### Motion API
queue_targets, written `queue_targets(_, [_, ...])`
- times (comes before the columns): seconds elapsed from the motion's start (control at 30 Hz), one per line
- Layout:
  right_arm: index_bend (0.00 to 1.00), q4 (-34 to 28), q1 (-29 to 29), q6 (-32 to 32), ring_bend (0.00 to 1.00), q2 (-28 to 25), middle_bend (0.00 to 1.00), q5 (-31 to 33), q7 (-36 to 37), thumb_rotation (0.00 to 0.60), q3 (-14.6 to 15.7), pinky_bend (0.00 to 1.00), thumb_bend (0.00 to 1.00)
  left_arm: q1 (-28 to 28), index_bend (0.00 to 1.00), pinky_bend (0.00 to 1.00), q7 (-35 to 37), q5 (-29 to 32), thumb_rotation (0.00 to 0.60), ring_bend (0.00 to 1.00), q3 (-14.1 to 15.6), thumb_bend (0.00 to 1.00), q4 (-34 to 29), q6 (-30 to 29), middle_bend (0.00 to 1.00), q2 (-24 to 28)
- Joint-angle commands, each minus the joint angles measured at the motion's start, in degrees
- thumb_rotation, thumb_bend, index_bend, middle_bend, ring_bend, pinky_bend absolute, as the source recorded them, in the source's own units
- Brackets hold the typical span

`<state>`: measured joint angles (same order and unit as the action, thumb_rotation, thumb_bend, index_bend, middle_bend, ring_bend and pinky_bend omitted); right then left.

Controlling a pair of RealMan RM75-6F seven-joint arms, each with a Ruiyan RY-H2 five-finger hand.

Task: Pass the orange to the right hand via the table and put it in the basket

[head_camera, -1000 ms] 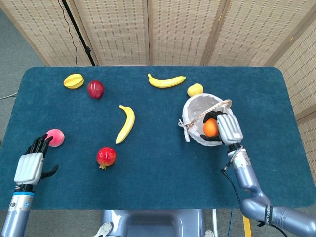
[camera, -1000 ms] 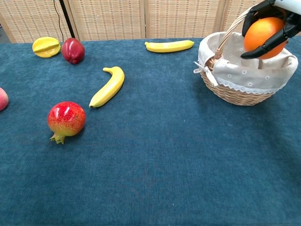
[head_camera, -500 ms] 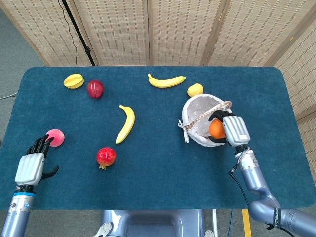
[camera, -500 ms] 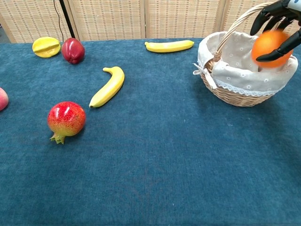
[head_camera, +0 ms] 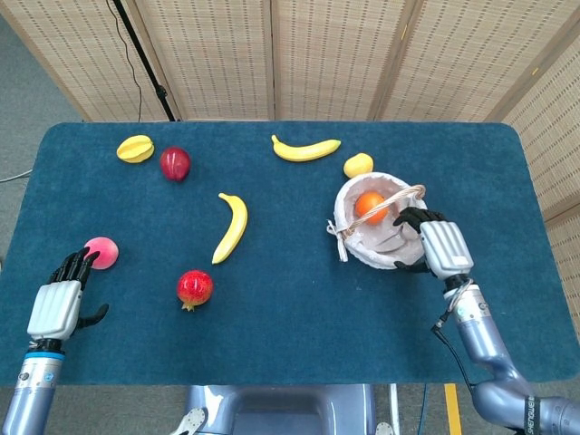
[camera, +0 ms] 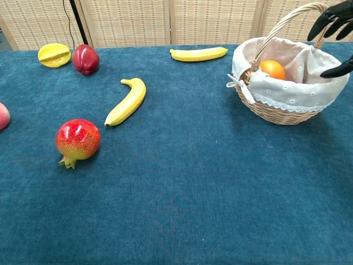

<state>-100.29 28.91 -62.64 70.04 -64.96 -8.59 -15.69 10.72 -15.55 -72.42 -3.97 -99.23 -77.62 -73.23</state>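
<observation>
The orange lies inside the cloth-lined wicker basket, toward its far side. My right hand hovers at the basket's near right rim, fingers spread and holding nothing. Far off at the table's front left, my left hand is open beside a peach; the chest view does not show this hand.
On the blue cloth lie a pomegranate, two bananas, a red apple, a yellow starfruit and a lemon just behind the basket. The basket's handle arches beside my right hand.
My right hand let go of the orange, which dropped into the basket and rolled to its far side. The hand drew back to the right with fingers spread. The left hand stayed still.
</observation>
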Motion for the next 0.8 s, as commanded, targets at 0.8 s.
queue_targets(0.8, [0.33,13.9,-12.2,-19.9,0.24,3.8,0.25,-14.5,-3.6,0.600,10.0,0.22,0.15,-0.8,0.11,0.18,0.4,-2.2,0.600,0.04,0.4,0.24,-0.9,-1.8,0.05,0.8])
